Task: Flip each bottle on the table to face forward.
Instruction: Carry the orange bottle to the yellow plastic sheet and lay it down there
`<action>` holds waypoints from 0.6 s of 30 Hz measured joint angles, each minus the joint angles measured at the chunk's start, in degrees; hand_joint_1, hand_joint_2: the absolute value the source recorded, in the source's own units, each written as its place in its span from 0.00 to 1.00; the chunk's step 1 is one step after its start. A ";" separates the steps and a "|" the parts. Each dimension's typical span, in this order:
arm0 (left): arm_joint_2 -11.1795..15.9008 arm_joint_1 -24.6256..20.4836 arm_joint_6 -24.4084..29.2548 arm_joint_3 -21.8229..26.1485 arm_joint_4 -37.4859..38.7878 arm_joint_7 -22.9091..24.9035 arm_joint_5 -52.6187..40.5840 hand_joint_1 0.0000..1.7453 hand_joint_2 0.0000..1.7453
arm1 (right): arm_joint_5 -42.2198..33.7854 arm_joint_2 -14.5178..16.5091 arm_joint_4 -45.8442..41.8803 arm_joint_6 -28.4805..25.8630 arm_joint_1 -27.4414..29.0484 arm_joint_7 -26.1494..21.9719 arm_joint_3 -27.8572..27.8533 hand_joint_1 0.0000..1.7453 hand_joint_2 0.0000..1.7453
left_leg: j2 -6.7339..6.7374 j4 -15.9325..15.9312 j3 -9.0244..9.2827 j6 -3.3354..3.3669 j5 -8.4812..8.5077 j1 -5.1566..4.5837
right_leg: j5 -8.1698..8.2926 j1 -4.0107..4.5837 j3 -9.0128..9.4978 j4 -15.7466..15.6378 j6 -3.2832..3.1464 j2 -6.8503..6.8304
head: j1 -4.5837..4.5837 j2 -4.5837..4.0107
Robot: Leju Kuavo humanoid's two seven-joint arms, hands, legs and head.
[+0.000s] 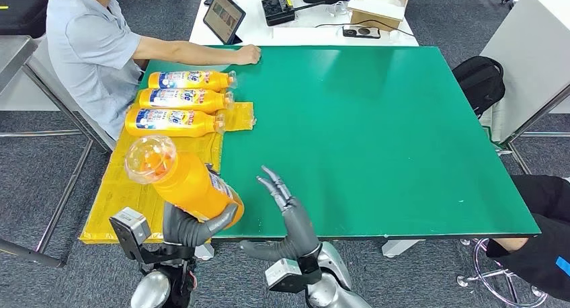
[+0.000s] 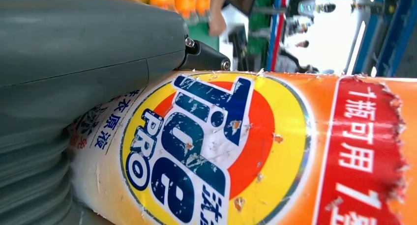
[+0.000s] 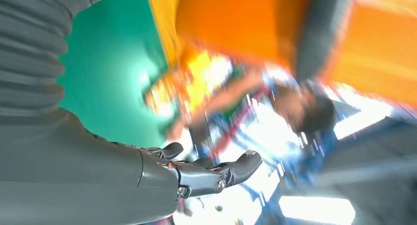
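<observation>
Orange detergent bottle (image 1: 180,180) gripped in my left robot hand (image 1: 190,226) off the tabletop's (image 1: 376,140) near-left corner; right robot hand (image 1: 288,217) open, empty. Mid-flip; next, set it label-forward.

Held bottle (image 2: 275,151) cropped by left wrist frame, right wrist view motion-blurred

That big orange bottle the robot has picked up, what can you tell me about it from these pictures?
The orange bottle looks like glossy plastic, with a clear rounded cap tilted up towards the camera. The robot's left hand grips it around the lower body, lifted above the table's near left corner, over the yellow mat. The wrist view shows a worn label: a yellow and red roundel with blue letters, and a red panel of white Chinese characters, scuffed at the edges.
</observation>
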 joint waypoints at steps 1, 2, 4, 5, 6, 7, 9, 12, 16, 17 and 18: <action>-0.01 -0.17 0.52 0.38 0.01 0.22 -0.07 1.00 1.00 | 0.80 -0.15 -0.87 -1.29 0.07 0.00 -0.08 0.00 0.00 | 0.01 0.00 0.00 0.00 0.00 0.00 | 0.00 0.00 0.00 0.00 0.00 0.00 | 0.00 0.00; 0.00 -0.41 0.98 0.82 0.07 0.48 -0.08 1.00 1.00 | 1.76 -0.31 -1.63 -2.37 0.08 0.00 -0.11 0.00 0.00 | 0.01 0.00 0.00 0.00 0.00 0.00 | 0.01 0.00 0.00 0.00 0.00 0.01 | -0.01 0.00; 0.02 -1.30 2.03 1.89 0.47 1.07 -0.08 1.00 1.00 | 4.30 -0.68 -2.94 -4.19 0.04 0.00 -0.10 0.00 0.00 | 0.01 0.00 0.00 0.00 0.00 0.00 | 0.01 0.00 0.01 0.00 0.00 0.00 | -0.01 0.00; 0.04 -1.97 2.87 2.61 0.90 1.39 -0.32 1.00 1.00 | 5.89 -0.90 -3.60 -5.12 -0.02 0.00 -0.08 0.00 0.00 | 0.00 0.00 0.00 0.00 0.00 0.00 | 0.01 0.00 0.02 0.00 0.00 0.00 | -0.01 0.00; 0.07 -2.68 3.93 3.37 1.46 1.63 -0.92 1.00 1.00 | 7.35 -1.08 -4.14 -5.91 -0.11 0.00 0.00 0.00 0.00 | 0.00 0.00 0.00 0.00 0.01 0.00 | 0.01 0.00 0.02 0.01 0.00 0.00 | -0.02 0.00; 0.14 -3.50 5.43 4.26 2.25 1.81 -2.20 1.00 1.00 | 8.53 -1.22 -4.60 -6.52 -0.25 0.00 0.21 0.00 0.00 | -0.01 0.00 0.00 0.00 0.01 0.00 | 0.01 0.00 0.03 0.01 0.00 0.00 | -0.02 0.00; 0.40 -5.44 9.14 6.32 4.43 2.16 -6.15 1.00 1.00 | 9.66 -1.40 -5.36 -7.07 -0.55 0.00 0.93 0.00 0.00 | 0.00 0.00 0.01 -0.01 0.02 0.01 | 0.01 0.01 0.02 0.02 0.00 0.00 | -0.02 0.00; 1.16 -8.57 13.03 9.56 8.43 2.86 -11.84 1.00 1.00 | 9.11 -1.49 -6.41 -6.79 -0.83 0.00 2.25 0.00 0.00 | 0.00 0.00 0.01 -0.02 0.04 0.02 | 0.01 0.01 0.02 0.05 0.00 0.00 | -0.02 0.00; 2.53 -11.34 17.05 11.28 12.65 3.90 -21.97 1.00 1.00 | 7.17 -1.64 -7.36 -5.82 -1.06 0.00 3.45 0.00 0.00 | -0.01 0.00 0.00 -0.02 0.05 0.01 | 0.01 0.00 0.03 0.06 0.00 -0.01 | 0.00 0.00; 2.85 -11.80 17.75 11.41 13.48 4.11 -23.95 1.00 1.00 | 6.85 -1.69 -7.55 -5.66 -1.12 0.00 3.69 0.00 0.00 | -0.01 0.00 0.00 -0.02 0.05 0.01 | 0.01 0.00 0.04 0.06 0.00 -0.01 | 0.01 0.00; 3.09 -12.20 18.03 11.55 14.16 4.29 -25.00 1.00 1.00 | 6.66 -1.72 -7.70 -5.54 -1.19 0.00 3.88 0.00 0.00 | -0.01 0.00 -0.01 -0.02 0.05 0.01 | 0.01 0.00 0.03 0.05 0.00 0.00 | 0.00 0.00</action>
